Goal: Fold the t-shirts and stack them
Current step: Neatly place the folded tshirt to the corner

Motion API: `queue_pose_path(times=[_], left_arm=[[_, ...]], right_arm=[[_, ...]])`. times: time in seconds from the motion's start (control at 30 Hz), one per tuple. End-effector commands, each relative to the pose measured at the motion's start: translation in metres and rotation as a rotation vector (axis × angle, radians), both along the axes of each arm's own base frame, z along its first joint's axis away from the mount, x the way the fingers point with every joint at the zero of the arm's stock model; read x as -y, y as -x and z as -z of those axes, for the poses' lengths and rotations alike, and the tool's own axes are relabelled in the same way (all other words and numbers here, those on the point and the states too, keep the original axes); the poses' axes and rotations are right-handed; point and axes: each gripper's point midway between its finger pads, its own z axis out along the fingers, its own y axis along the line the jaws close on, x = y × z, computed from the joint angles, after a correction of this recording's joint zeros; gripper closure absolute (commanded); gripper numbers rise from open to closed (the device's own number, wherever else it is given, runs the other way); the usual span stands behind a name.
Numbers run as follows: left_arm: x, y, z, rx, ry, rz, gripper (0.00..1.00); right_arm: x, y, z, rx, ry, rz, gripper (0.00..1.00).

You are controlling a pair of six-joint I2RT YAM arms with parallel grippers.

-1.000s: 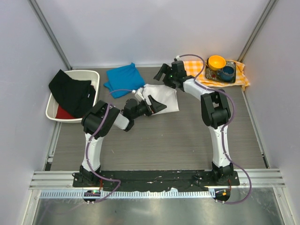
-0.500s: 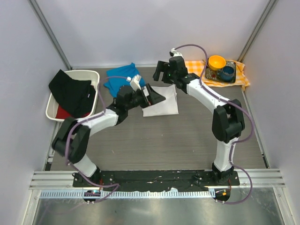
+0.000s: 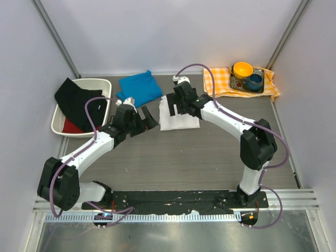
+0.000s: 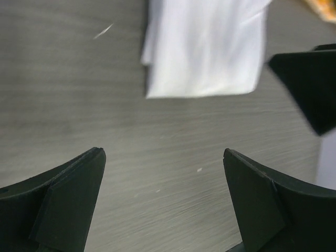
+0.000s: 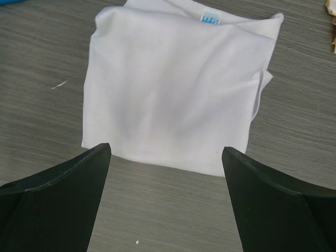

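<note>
The white t-shirt lies folded in a flat rectangle at mid-table, and it fills the top of the right wrist view. My right gripper hovers open over its far left part; in its own view the right gripper has bare table and the shirt's edge between its fingers. My left gripper stands open just left of the shirt, holding nothing. In the left wrist view the left gripper frames bare table, with the white t-shirt ahead. The blue t-shirt lies folded at the back left.
A white bin with black and red cloth stands at the far left. At the back right, an orange-and-white checked cloth carries a tray with an orange bowl and a blue cup.
My left gripper has drawn back to the left, off the white t-shirt. My right gripper has come from the back over the shirt's far left part.
</note>
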Motion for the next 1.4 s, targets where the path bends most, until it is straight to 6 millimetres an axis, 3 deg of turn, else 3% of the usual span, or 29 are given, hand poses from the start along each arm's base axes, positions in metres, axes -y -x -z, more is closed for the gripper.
queue_pose_path(times=[0.0, 0.17, 0.37, 0.73, 0.9, 1.1, 1.37], left_arm=[[-0.024, 0.014, 0.029, -0.055, -0.062, -0.068, 0.0], [-0.025, 0.017, 0.055, -0.087, -0.038, -0.084, 0.0], [-0.021, 0.015, 0.068, -0.101, -0.005, -0.09, 0.0], [-0.02, 0.003, 0.078, -0.107, 0.024, -0.081, 0.0], [-0.022, -0.004, 0.088, -0.127, 0.033, -0.096, 0.0], [-0.014, -0.027, 0.093, -0.137, 0.064, -0.107, 0.0], [0.005, -0.049, 0.102, -0.155, 0.12, -0.081, 0.0]], right_arm=[[-0.012, 0.013, 0.009, 0.021, 0.105, -0.054, 0.07], [-0.018, 0.019, 0.042, -0.004, 0.184, -0.073, 0.07], [-0.03, 0.015, 0.079, -0.043, 0.183, -0.1, 0.07], [-0.044, -0.003, 0.093, -0.033, 0.198, -0.125, 0.07], [-0.04, 0.005, 0.116, -0.093, 0.19, -0.129, 0.08], [-0.025, 0.015, 0.133, -0.149, 0.158, -0.105, 0.21], [0.001, 0.039, 0.134, -0.187, 0.149, -0.06, 0.52]])
